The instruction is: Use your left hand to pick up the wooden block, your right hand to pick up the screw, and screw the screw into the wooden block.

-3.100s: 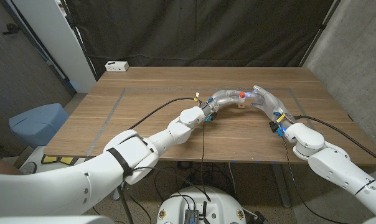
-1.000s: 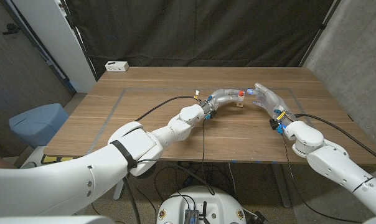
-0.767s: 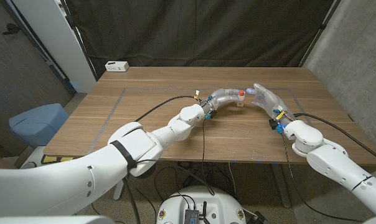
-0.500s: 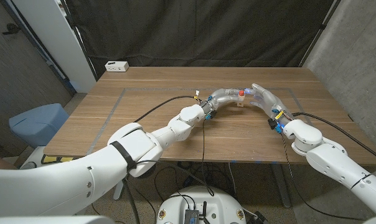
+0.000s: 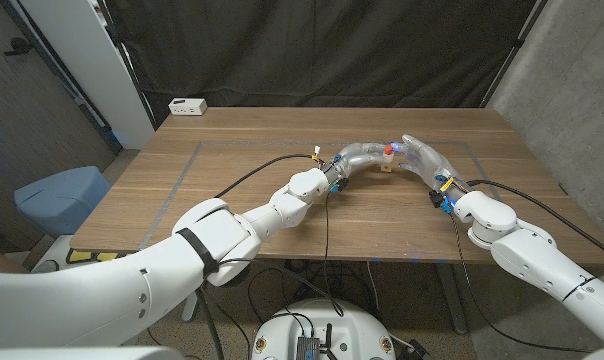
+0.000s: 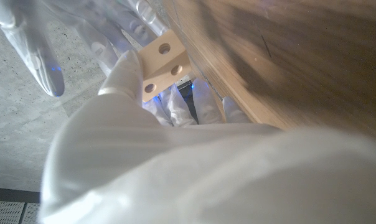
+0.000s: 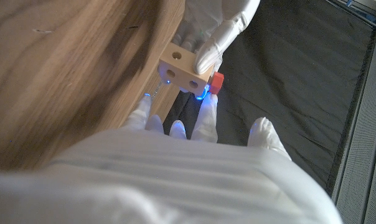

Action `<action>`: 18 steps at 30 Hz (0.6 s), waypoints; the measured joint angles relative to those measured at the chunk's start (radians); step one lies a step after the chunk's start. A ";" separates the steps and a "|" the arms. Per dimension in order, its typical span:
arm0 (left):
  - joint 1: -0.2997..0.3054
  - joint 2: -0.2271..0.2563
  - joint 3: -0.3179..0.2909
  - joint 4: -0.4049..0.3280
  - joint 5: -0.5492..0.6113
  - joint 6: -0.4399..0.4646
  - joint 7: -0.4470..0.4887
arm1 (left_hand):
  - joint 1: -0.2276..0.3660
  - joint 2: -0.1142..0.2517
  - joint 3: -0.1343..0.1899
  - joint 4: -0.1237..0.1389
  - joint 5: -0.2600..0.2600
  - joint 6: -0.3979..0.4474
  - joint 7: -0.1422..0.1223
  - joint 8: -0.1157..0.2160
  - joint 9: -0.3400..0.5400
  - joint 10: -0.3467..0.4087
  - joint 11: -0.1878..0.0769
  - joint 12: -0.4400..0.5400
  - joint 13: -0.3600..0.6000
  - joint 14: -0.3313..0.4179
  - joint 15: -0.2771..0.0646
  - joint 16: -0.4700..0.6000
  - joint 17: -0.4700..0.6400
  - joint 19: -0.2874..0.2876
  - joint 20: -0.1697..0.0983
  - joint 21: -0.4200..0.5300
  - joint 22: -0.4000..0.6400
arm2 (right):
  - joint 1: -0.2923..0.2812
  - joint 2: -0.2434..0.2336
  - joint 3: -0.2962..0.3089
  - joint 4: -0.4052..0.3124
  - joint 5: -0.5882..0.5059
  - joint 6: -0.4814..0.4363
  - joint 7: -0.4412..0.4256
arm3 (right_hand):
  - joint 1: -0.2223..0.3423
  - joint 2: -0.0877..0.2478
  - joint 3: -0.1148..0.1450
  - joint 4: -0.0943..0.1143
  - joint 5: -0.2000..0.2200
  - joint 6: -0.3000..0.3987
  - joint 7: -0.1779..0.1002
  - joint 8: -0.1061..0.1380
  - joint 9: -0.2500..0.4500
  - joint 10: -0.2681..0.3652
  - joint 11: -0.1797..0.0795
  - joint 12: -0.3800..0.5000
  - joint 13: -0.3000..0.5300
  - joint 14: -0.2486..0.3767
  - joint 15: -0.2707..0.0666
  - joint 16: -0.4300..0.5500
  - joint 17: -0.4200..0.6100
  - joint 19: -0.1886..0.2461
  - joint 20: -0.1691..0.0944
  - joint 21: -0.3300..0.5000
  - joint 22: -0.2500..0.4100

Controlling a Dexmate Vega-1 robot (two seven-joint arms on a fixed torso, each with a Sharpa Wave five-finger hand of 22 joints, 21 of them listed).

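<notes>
My left hand (image 5: 357, 157) holds the pale wooden block (image 5: 381, 163) just above the table (image 5: 242, 200), right of its middle. The red-headed screw (image 5: 388, 150) sticks out of the block. In the right wrist view the block (image 7: 182, 65) shows three holes, with left fingers (image 7: 216, 31) over it and the screw's red head (image 7: 217, 81) at its side. My right hand (image 5: 422, 158) reaches the screw from the right; one fingertip (image 7: 204, 104) touches the red head and the thumb stands apart. The left wrist view shows the block (image 6: 165, 65) against my left hand (image 6: 126, 84), with the right hand's spread fingers (image 6: 32, 43) beyond.
A white box (image 5: 188, 105) lies at the table's far left corner. A blue chair (image 5: 62, 197) stands off the table's left side. Black cables (image 5: 252, 178) trail along both arms. A grey wall (image 5: 572, 90) closes the right side.
A second ago my right hand was drawn back from the screw with its fingers spread; it has since moved back left to the screw's head. The left hand and block stayed put.
</notes>
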 measured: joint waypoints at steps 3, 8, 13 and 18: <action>0.001 0.001 0.000 -0.003 0.000 0.000 0.000 | 0.000 0.000 0.000 0.000 0.000 0.000 0.000 0.000 0.000 0.000 0.000 0.000 0.000 0.000 0.000 0.000 0.000 0.000 0.000 0.000 0.000 | 0.001 0.000 -0.001 0.000 0.000 0.002 0.001 | 0.000 0.000 0.000 0.000 0.000 0.015 0.006 0.007 0.000 0.004 -0.004 0.001 0.000 0.000 0.000 0.000 0.000 0.000 0.000 0.000 0.000; 0.003 0.003 0.000 -0.007 0.001 0.000 -0.001 | 0.000 0.000 0.000 0.000 0.000 0.000 0.000 0.000 0.000 0.000 0.000 0.000 0.000 0.000 0.000 0.000 0.000 0.000 0.000 0.000 0.000 | 0.001 -0.001 -0.002 0.001 0.000 0.004 0.001 | 0.000 0.000 0.000 0.000 0.000 0.035 0.012 0.011 -0.001 0.009 -0.009 0.005 0.000 0.000 0.000 0.000 0.000 0.000 0.000 0.000 0.000; 0.005 0.004 0.000 -0.012 0.001 0.000 -0.002 | 0.000 0.000 0.000 0.000 -0.003 0.000 0.000 0.000 0.000 0.000 0.000 0.000 0.000 0.000 0.000 0.000 0.000 0.000 0.000 0.000 0.000 | 0.001 -0.004 -0.003 -0.001 -0.001 0.005 0.000 | 0.000 0.000 0.000 0.000 0.000 0.055 0.015 0.022 -0.002 0.013 -0.013 0.005 0.000 0.000 0.000 0.000 0.000 0.000 0.000 0.000 0.000; 0.007 0.005 0.000 -0.016 0.001 0.001 -0.003 | 0.000 0.000 0.000 0.000 -0.003 0.000 0.000 0.000 0.001 0.000 0.000 0.000 0.000 0.000 0.000 0.000 0.000 0.000 0.000 0.000 0.000 | -0.001 -0.006 -0.003 -0.006 -0.001 0.005 -0.003 | 0.000 0.000 0.000 0.000 0.000 0.066 0.018 0.022 -0.003 0.016 -0.016 0.012 0.000 0.004 -0.004 0.005 0.000 0.000 0.000 0.000 0.000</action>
